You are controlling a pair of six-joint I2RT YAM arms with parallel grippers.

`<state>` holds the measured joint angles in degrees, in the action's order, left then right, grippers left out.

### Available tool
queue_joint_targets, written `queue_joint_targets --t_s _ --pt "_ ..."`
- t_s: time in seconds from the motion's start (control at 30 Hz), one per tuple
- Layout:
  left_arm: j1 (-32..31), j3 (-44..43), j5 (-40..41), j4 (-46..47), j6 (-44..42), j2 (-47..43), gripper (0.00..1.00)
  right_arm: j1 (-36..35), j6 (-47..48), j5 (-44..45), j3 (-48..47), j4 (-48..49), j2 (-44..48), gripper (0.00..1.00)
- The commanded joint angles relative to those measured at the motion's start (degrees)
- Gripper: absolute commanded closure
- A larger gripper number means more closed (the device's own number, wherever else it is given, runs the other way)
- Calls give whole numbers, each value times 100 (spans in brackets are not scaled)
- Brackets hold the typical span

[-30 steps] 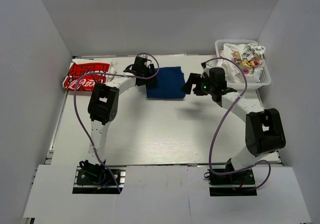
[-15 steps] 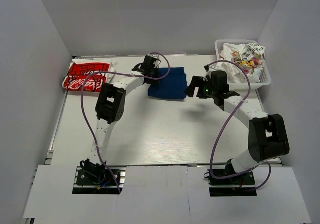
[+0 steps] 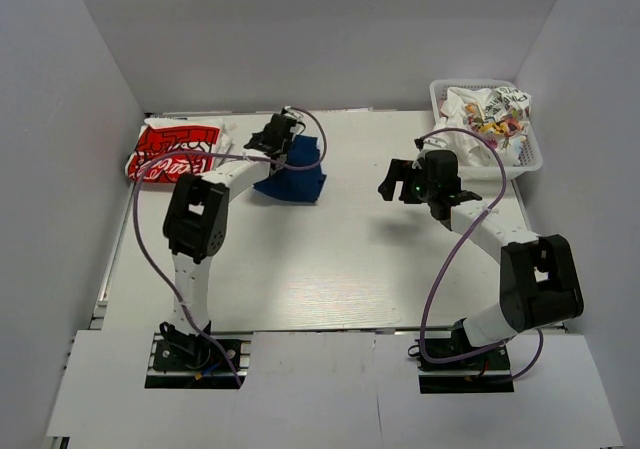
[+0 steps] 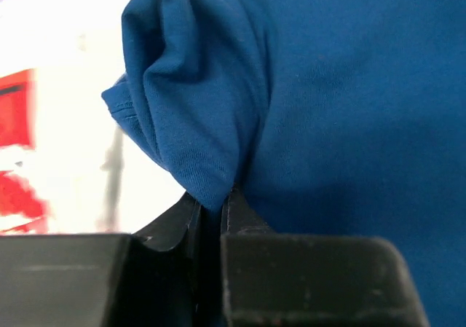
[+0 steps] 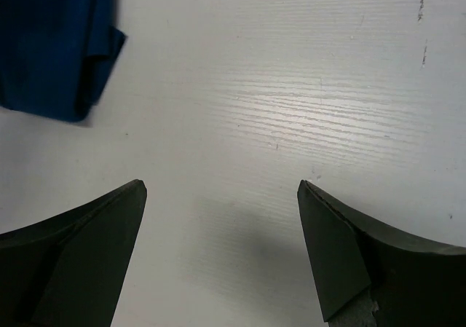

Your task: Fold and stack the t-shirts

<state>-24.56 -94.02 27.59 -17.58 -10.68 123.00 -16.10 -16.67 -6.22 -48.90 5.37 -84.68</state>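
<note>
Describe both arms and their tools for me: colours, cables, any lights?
The left arm and right arm have white links with chunky black joint housings. A purple cable loops along each. The left tool and right tool have dark, wedge-shaped fingers. A green light glows near the right wrist.

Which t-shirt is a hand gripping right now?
The blue t-shirt, pinched in the left hand; the red-and-white one and white ones in the basket lie untouched.

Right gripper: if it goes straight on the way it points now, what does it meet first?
Most likely the bare white wood-grain table top: the open right gripper frames only that. The folded navy blue cloth t-shirt sits at the wrist view's upper left, off that line. Depth is unclear.
</note>
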Motion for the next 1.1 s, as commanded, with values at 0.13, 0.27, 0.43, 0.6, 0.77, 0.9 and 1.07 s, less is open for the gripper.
queue_joint_targets --t_s 0.13,0.27,0.43,0.6,0.77,0.9,1.07 --pt "354 1069 932 1353 -1867 -1532 100 37 181 235 30 281 224 10" --pt "671 1438 818 1661 -2376 -1937 100 45 199 358 13 246 216 10" --pt "1110 1492 493 1776 -2668 -2385 100 19 208 402 -40 193 172 10" --pt "1225 1000 80 1268 -2720 -2561 100 28 199 419 -119 132 31 10" --pt "1278 860 -88 1152 -2799 -2667 100 45 225 420 -163 70 40 10" --pt "1331 693 0 1047 -2799 -2667 100 37 199 235 -189 44 -30 10" --pt "1444 551 0 888 -2799 -2737 100 45 173 95 -225 61 -83 10"
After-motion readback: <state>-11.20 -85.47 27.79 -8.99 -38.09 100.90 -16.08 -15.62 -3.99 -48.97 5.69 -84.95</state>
